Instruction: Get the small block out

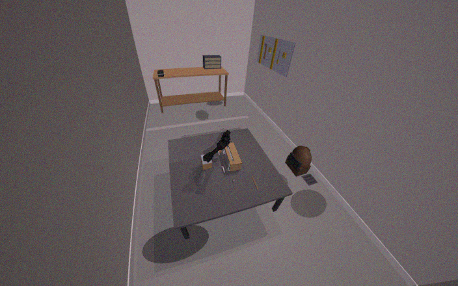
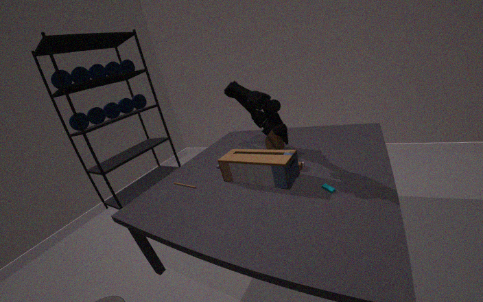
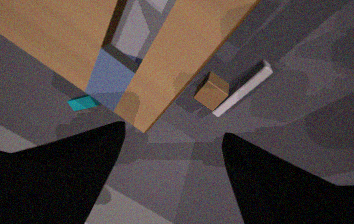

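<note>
The wooden box [image 1: 235, 156] [image 2: 258, 157] [image 3: 193, 40] has a slotted top and a blue part at one end. A small brown block [image 3: 211, 92] [image 2: 300, 167] lies on the table outside the box, beside a long side and close to a white bar [image 3: 243, 90]. A small teal block [image 2: 328, 188] [image 3: 82, 103] lies on the table off the blue end. I cannot tell for certain which is the task's block. My gripper [image 3: 174, 134] is open and empty, above the table near the box's corner. In the top and exterior views its fingers are too small to judge.
A thin orange rod [image 1: 255, 182] [image 2: 184, 184] lies on the dark table [image 1: 202, 209] [image 2: 273, 233]. A second wooden object [image 1: 206, 166] [image 2: 273, 141] with a pale top stands near the gripper, on the other side from the rod.
</note>
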### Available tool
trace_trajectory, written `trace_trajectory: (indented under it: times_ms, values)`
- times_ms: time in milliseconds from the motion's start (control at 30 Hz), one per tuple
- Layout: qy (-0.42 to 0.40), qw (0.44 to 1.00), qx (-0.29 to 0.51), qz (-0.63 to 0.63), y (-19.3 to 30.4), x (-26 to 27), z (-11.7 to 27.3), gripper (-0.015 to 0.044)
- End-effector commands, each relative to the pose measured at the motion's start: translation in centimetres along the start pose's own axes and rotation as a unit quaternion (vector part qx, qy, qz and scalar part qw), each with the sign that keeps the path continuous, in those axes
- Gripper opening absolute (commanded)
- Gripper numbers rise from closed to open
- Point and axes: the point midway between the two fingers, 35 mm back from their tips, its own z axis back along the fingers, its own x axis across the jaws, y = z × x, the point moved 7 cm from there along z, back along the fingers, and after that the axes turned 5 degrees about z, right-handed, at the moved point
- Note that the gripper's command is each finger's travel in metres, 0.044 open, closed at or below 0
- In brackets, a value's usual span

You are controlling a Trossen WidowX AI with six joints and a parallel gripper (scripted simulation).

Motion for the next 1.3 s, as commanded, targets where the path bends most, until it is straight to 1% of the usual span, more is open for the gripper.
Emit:
trace_trajectory:
  times_ms: [0, 100, 200, 433, 667, 867, 1067, 1267]
  values:
    - [0.016, 0.953, -0.031, 0.300, 1.5, -0.1, -0.5, 0.0285]
    - [0.030, 0.891, -0.044, 0.450, 2.1, -0.1, -0.7, 0.0285]
    - [0.047, 0.805, -0.054, 0.589, 2.7, -0.1, -0.8, 0.0285]
    - [0.073, 0.676, -0.063, 0.731, 3.5, -0.1, -0.9, 0.0285]
    - [0.102, 0.524, -0.064, 0.843, 4.3, -0.2, -1.0, 0.0285]
    - [0.126, 0.380, -0.058, 0.915, 4.9, -0.2, -1.1, 0.0285]
    - [0.153, 0.224, -0.047, 0.961, 5.6, -0.3, -1.2, 0.0285]
    - [0.177, 0.064, -0.030, 0.982, 6.3, -0.4, -1.3, 0.0285]
